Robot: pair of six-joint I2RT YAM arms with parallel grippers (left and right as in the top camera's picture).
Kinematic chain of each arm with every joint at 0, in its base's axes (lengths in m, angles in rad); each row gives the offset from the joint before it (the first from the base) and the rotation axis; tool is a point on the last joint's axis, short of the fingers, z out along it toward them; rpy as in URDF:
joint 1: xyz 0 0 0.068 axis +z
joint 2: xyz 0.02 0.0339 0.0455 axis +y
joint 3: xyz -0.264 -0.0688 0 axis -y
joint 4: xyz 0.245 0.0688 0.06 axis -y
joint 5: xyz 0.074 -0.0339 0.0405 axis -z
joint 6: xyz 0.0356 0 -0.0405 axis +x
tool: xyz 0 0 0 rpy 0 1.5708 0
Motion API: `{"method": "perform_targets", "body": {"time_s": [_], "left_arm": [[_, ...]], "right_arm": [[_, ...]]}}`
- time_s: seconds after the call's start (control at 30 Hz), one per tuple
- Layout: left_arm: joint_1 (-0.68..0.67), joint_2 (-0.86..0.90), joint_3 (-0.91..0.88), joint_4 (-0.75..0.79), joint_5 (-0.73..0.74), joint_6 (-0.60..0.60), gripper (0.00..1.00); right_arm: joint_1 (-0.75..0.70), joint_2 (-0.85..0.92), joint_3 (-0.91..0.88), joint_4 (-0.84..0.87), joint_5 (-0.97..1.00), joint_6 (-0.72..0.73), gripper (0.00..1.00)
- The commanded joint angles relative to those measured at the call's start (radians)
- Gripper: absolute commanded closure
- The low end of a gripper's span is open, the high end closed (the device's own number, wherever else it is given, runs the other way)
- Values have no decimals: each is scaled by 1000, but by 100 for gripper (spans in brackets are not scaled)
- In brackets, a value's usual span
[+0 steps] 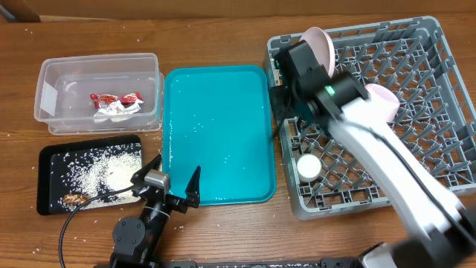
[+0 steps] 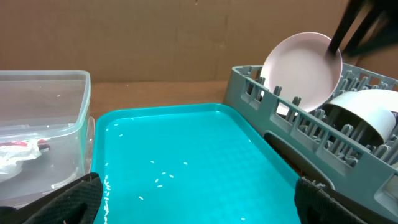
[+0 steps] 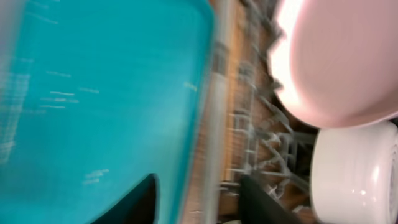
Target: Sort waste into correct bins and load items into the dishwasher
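The crumpled red-and-white wrapper with tissue (image 1: 115, 104) lies in the clear tub (image 1: 52, 71). Rice and brown scraps (image 1: 97, 171) lie on the black tray (image 1: 48, 158). In the grey rack (image 1: 446, 45) the large plate (image 1: 320, 41) stands on edge, the bowl (image 1: 383, 100) lies beside it, and the tiny white cup (image 1: 309, 165) sits at the front left. My right gripper (image 1: 281, 104) is open and empty at the rack's left wall; its view is blurred (image 3: 199, 199). My left gripper (image 1: 177, 170) is open and empty at the teal tray's front edge (image 2: 199, 205). The chopsticks are out of view.
The teal tray (image 1: 219, 134) lies between the bins and the rack, with a few rice grains (image 2: 163, 179) on it. My right arm (image 1: 387, 156) crosses over the rack's front half. Stray grains dot the wooden table (image 1: 22, 141) by the black tray.
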Motion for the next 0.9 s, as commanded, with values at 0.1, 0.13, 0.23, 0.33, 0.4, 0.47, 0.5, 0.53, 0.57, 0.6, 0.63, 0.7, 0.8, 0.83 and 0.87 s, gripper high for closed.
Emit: {"method": "perform_targets", "body": {"time_s": [0.1,0.13,0.23,0.33,0.4,0.47,0.5,0.53,0.57,0.6,0.63,0.7,0.8,0.83,0.87], "left_arm": [[2,-7,-6,3,11,-7,0],[2,-7,-6,3,11,-7,0],[2,-7,-6,3,11,-7,0],[2,-7,-6,3,11,-7,0],[2,-7,-6,3,11,-7,0],[2,-7,-6,3,11,-7,0],[2,-7,-6,3,11,-7,0],[2,-7,-6,3,11,-7,0],[2,-7,-6,3,11,-7,0],[2,-7,-6,3,11,-6,0],[2,-7,-6,3,11,-7,0],[2,-7,-6,3,11,-7,0],[2,-7,-6,3,11,-7,0],[2,-7,-6,3,11,-7,0],[2,-7,-6,3,11,-7,0]], "right_arm": [[209,-285,41,8,-79,6,0],[220,-295,41,3,-84,6,0],[250,-347,41,-89,-27,-18,0],[222,-404,42,-161,-14,-18,0],[188,-470,42,-222,4,-17,0],[161,-529,41,-261,29,-17,0],[150,-561,41,-276,52,-17,0],[146,-603,39,-283,97,-18,0],[145,-627,37,-280,138,-18,0],[129,-654,30,-262,170,-18,0],[95,-679,16,-235,172,-23,0],[-60,-754,-72,-106,111,-22,0],[-251,-849,-284,92,-19,-22,0],[-326,-909,-428,201,-63,-21,0],[-373,-984,-591,309,-68,-20,0]]}}
